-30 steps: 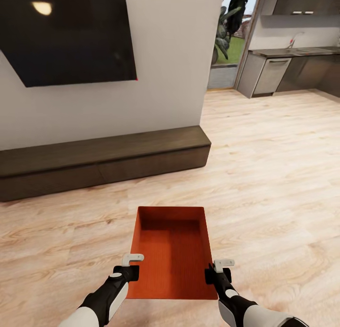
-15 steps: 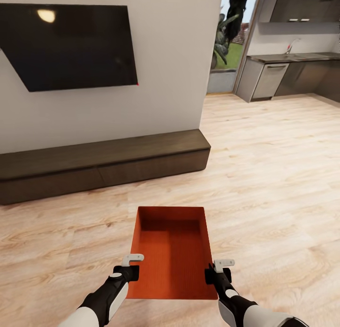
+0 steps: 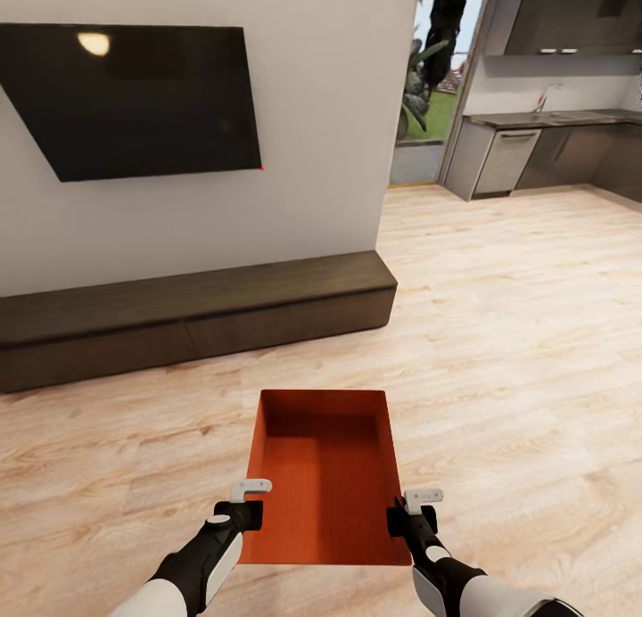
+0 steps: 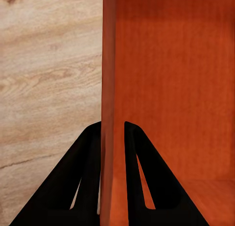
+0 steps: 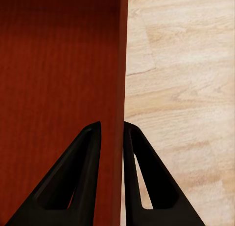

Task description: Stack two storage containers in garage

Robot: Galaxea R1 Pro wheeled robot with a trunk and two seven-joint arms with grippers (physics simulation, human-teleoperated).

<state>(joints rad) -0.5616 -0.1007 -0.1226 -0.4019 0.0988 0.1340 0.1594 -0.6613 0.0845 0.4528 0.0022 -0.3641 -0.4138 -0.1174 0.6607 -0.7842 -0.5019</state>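
1. Orange-red bin (image 3: 323, 474), open-topped and shallow, is held out in front of the robot above the light wood-plank floor (image 3: 499, 332) of the living room; nothing lies inside it.
2. Its long sides run away from the robot, and both arms grip it near the end closest to the robot.
3. On the bin's left wall, the left claw (image 3: 251, 510) is closed; in the left wrist view the 2 black fingers (image 4: 85, 177) pinch the thin wall (image 4: 108, 64), 1 finger outside and 1 inside, the left claw (image 4: 112, 133) nearly fully closed.
4. On the bin's right wall, the right claw (image 3: 406, 514) grips the same way; in the right wrist view the right claw (image 5: 112, 133) is nearly fully closed on the wall (image 5: 121, 55), with 1 finger (image 5: 73, 177) inside the bin and 1 outside over the floor.
5. Ahead stands a white wall (image 3: 321, 127) with a big black TV (image 3: 143, 95), and below it a long low dark-brown cabinet (image 3: 196, 318).
6. Further to the right, the floor runs on to a grey kitchen counter (image 3: 535, 144) and a glazed opening with plants (image 3: 432, 55) outside.
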